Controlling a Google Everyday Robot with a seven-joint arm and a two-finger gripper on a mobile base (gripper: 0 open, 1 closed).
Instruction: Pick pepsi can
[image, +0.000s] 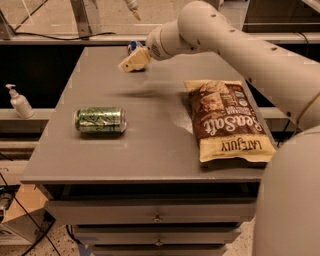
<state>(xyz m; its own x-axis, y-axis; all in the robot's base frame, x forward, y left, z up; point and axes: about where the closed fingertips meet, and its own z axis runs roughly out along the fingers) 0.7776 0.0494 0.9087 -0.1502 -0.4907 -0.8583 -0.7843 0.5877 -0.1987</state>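
The pepsi can (132, 47) is a small dark-blue can at the far edge of the grey table (150, 145), mostly hidden behind my gripper; only its top left part shows. My gripper (131, 63) has cream-coloured fingers and hangs above the table just in front of the can, reaching in from the right on the white arm (240, 55).
A green patterned can (100, 120) lies on its side at the table's left. A brown and yellow chip bag (227, 120) lies flat at the right. A white pump bottle (20, 102) stands on a shelf left of the table. Drawers sit below the tabletop.
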